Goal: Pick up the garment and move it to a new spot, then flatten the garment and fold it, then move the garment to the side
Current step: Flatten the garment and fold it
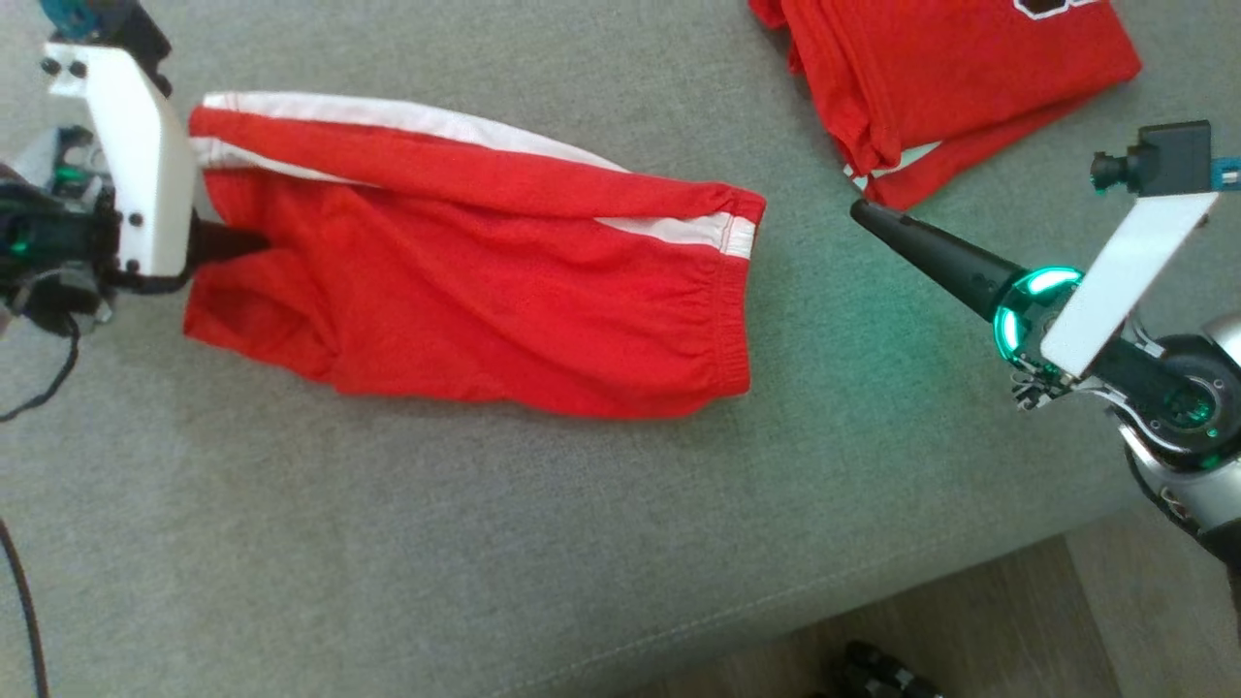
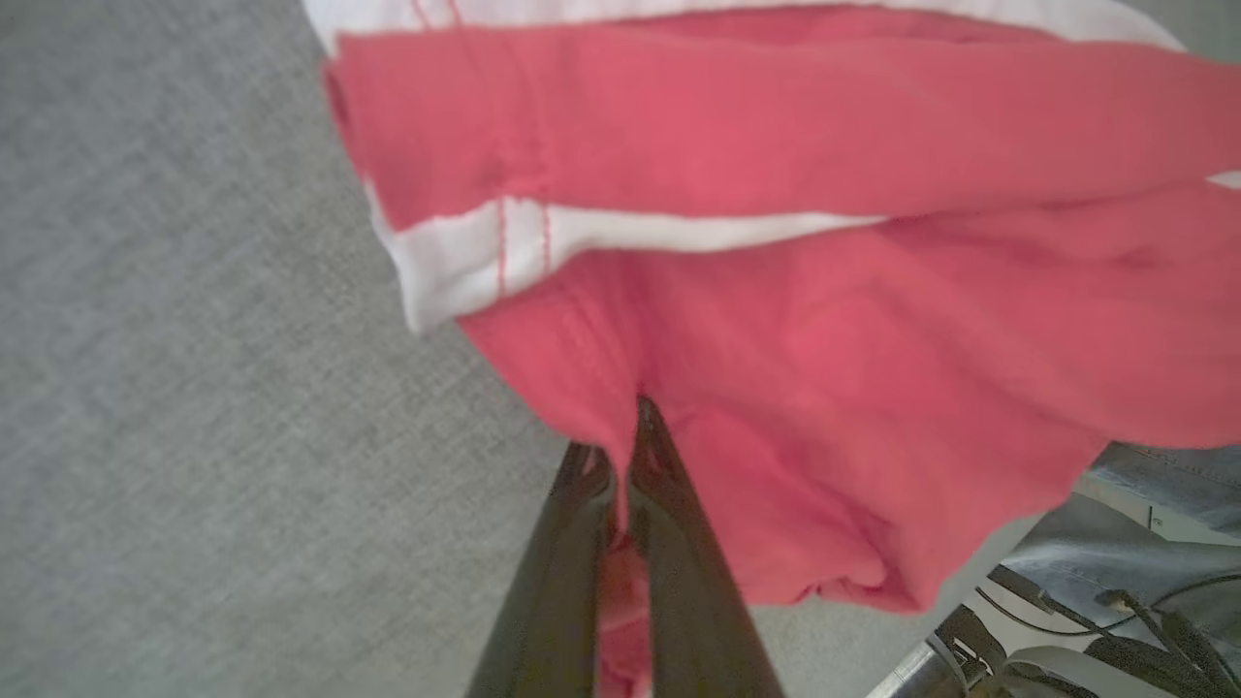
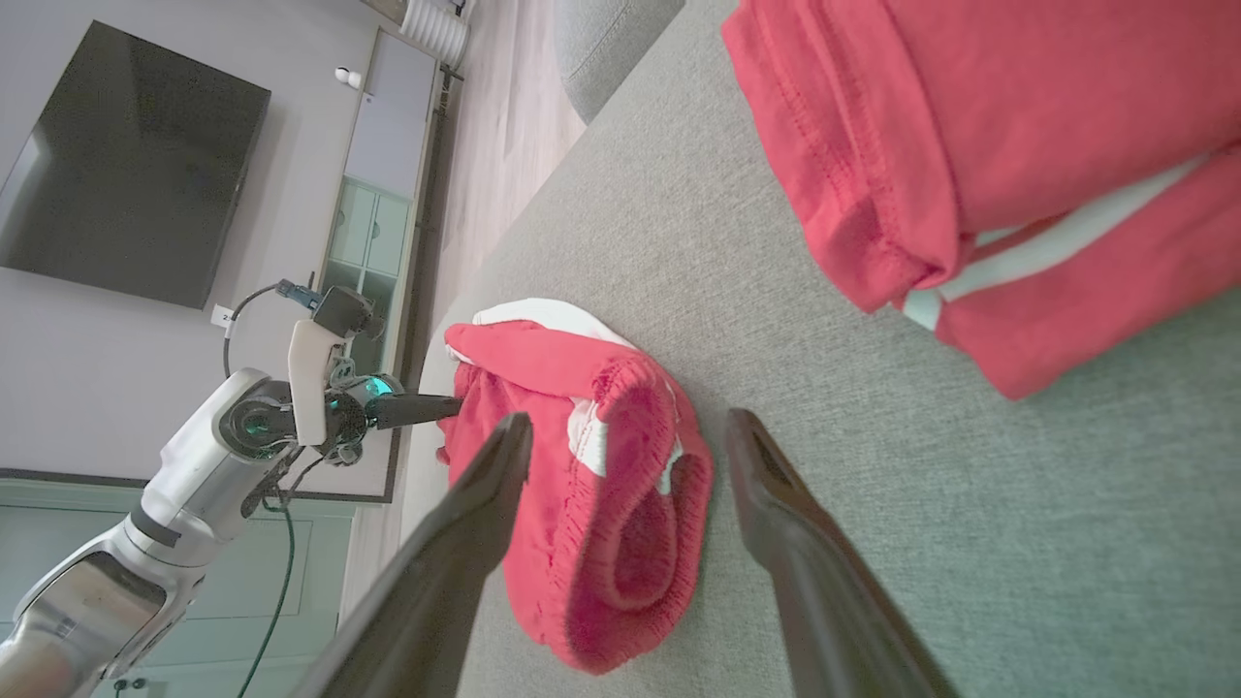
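Shorts (image 1: 465, 281) lie centre-left in the head view on the grey cushion (image 1: 485, 543), left gripper (image 1: 238, 242) at their left edge. Left wrist view: it clamps the red hem (image 2: 593, 388) (flattening and folding look undone). Right wrist view: right gripper (image 3: 630, 427) spread, empty, near the waistband (image 3: 630, 383).

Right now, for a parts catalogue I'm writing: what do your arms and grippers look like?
Both the left gripper and right gripper have long, dark, tapering fingers. Behind each sits a green-glowing ring, a flat white bracket carrying a small black camera, then a silver-grey forearm. A black cable runs by the left arm.
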You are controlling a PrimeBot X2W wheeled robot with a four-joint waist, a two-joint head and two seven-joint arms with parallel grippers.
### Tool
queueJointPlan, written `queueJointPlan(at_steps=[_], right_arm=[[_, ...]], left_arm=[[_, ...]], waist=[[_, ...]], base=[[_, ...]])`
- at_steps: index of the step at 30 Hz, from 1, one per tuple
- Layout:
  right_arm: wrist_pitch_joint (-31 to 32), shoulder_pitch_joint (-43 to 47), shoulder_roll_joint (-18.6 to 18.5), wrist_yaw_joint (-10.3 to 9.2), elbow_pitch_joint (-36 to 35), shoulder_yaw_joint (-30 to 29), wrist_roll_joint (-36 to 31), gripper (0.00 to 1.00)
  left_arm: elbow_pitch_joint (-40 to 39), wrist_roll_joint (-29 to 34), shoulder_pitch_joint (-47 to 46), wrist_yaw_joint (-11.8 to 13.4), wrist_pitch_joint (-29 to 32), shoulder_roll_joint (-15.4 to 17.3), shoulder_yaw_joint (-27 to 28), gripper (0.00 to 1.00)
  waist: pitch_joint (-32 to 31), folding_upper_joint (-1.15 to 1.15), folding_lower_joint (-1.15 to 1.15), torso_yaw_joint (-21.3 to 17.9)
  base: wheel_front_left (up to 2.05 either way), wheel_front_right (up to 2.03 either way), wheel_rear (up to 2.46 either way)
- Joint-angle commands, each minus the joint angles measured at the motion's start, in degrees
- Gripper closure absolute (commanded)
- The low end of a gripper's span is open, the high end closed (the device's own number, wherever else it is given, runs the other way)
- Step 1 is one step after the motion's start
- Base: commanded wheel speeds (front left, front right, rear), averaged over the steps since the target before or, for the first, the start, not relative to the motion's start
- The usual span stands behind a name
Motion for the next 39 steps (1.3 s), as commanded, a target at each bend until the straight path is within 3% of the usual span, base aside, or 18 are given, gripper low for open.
queueJointPlan(at_steps=[1,11,17,25,26,28,35,39], right_arm=[[0.1,1.9,-1.0,-0.04,-0.9,-0.7,-0.6,0.0],[1.1,4.8,-0.7,-0.04,0.8,-0.3,-0.7,0.0],[1.7,6.7,-0.8,-0.04,1.5,-0.1,-0.7,0.0],[2.4,7.6,-1.2,-0.04,1.5,-0.5,-1.1,0.0],[2.5,7.6,-1.2,-0.04,1.5,-0.6,-1.1,0.0],[2.5,7.6,-1.2,-0.04,1.6,-0.6,-1.3,0.0],[-0.2,8.2,-0.9,-0.04,0.9,-1.1,-3.7,0.0],[-5.7,8.4,-1.3,-0.04,-0.2,-1.8,-8.1,0.0]], left_arm=[[-0.4,-0.6,-0.8,0.1,0.1,1.8,2.6,1.0],[-2.2,-5.3,3.5,1.0,2.4,3.6,3.3,1.0],[-5.2,-8.2,8.0,3.8,3.2,6.3,3.3,1.0],[-6.5,-9.8,13.9,6.0,-0.4,8.3,3.3,1.0],[-6.3,-9.7,14.3,6.2,-1.4,8.2,3.4,0.73],[-5.9,-9.9,15.3,6.0,-1.9,7.9,3.4,0.0],[-4.9,-6.7,16.1,4.3,-5.5,7.6,2.9,0.0],[-5.9,-1.0,14.3,2.9,-12.3,8.7,3.3,0.0]], waist=[[-1.6,0.0,0.0,0.8],[-9.3,0.0,0.0,4.2],[-12.7,0.0,0.0,6.2],[-13.8,0.0,0.0,7.7],[-13.8,0.0,0.0,7.9],[-14.2,0.0,0.0,8.2],[-17.6,0.0,0.0,10.4],[-19.7,0.0,0.0,12.1]], base=[[0.0,0.0,0.0],[0.0,0.0,0.0],[0.0,0.0,0.0],[0.0,0.0,0.0],[0.0,0.0,0.0],[0.0,0.0,0.0],[0.0,0.0,0.0],[0.0,0.0,0.0]])
